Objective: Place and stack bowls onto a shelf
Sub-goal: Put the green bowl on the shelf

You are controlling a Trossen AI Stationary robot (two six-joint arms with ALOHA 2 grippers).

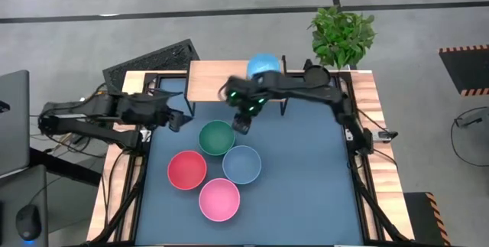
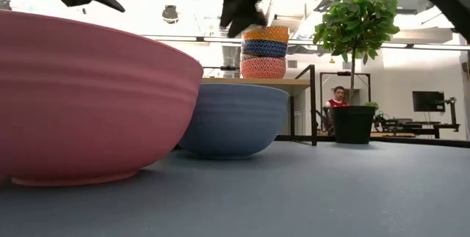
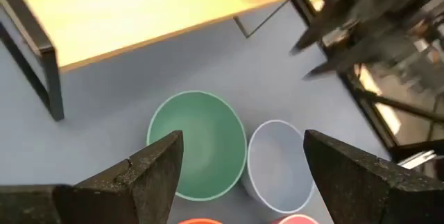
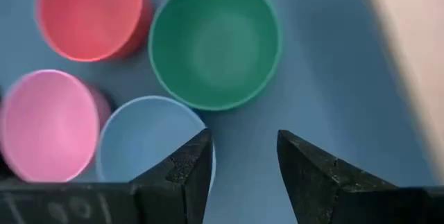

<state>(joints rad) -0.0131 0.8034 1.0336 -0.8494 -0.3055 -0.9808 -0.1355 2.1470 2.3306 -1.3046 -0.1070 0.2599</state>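
Observation:
Four larger bowls rest on their bases on the blue table: green, grey-blue, red and pink. On the light-wood shelf stands a stack of small patterned bowls; from above its top shows bright blue. My right gripper is open and empty, raised above the table between the shelf's front edge and the green bowl. My left gripper is open and empty too. It hovers left of the green bowl, near the shelf's left front leg.
A potted plant stands at the table's far right corner. A black slotted object lies beyond the far left corner. Bare blue table surface stretches right of the bowls. A person sits far behind the table.

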